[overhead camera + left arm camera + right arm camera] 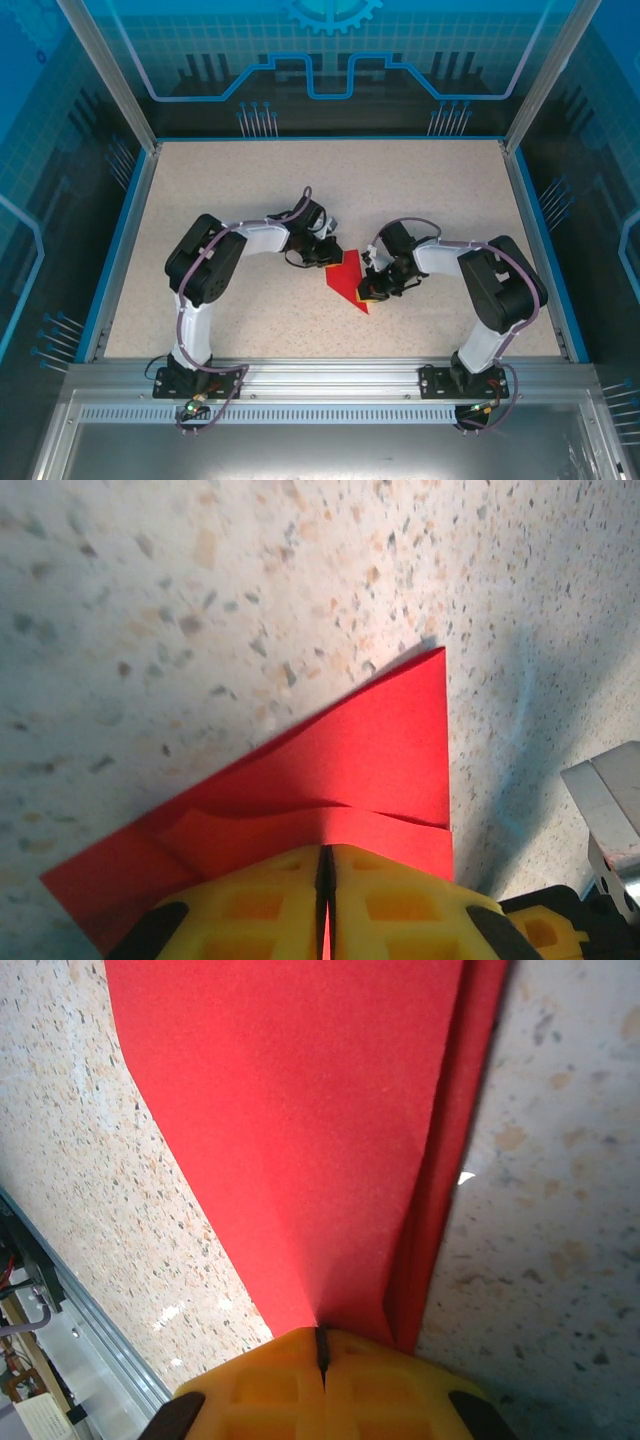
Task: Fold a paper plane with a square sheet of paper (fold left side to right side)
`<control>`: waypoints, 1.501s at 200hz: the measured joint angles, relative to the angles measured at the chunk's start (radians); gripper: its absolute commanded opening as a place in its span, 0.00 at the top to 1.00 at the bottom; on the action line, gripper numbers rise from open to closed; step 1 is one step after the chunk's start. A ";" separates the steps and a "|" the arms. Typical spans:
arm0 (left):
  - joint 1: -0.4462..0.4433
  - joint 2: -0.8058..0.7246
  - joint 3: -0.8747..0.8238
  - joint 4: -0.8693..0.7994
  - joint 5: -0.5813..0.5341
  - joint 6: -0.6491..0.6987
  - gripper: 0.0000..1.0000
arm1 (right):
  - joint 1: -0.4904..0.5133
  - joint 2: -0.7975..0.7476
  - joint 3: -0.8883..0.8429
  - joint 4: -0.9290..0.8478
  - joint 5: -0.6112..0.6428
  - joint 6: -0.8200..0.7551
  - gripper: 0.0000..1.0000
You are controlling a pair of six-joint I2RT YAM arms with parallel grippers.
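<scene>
Left arm [205, 275], right arm [495, 290]: black joint housings alternating with white links, purple-grey cables looping alongside, black base plates sitting at near edge. Fingers [250, 910] showing yellow, grid-recessed faces.

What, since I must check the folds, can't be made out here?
Top view: paper too small to show creases; right claw covers part of it.
Left wrist: left claw hides the paper's near edge.
Right wrist: paper runs off the top edge; layer count unclear.
</scene>
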 measured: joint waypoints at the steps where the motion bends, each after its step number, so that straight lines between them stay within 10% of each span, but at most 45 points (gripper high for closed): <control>1: 0.000 0.001 0.001 0.000 0.000 0.001 0.87 | 0.000 0.000 0.000 0.000 0.000 0.000 1.00; 124: 0.160 0.019 0.052 -0.024 0.002 0.074 0.74 | 0.001 -0.029 -0.035 0.057 -0.003 0.005 1.00; 225: 0.105 -0.411 -0.356 0.190 -0.023 -0.157 0.54 | -0.025 -0.369 -0.069 0.119 0.096 0.030 0.34; 300: -0.024 -0.234 -0.336 0.310 -0.015 -0.277 0.53 | -0.084 -0.551 -0.072 0.077 0.162 -0.004 0.26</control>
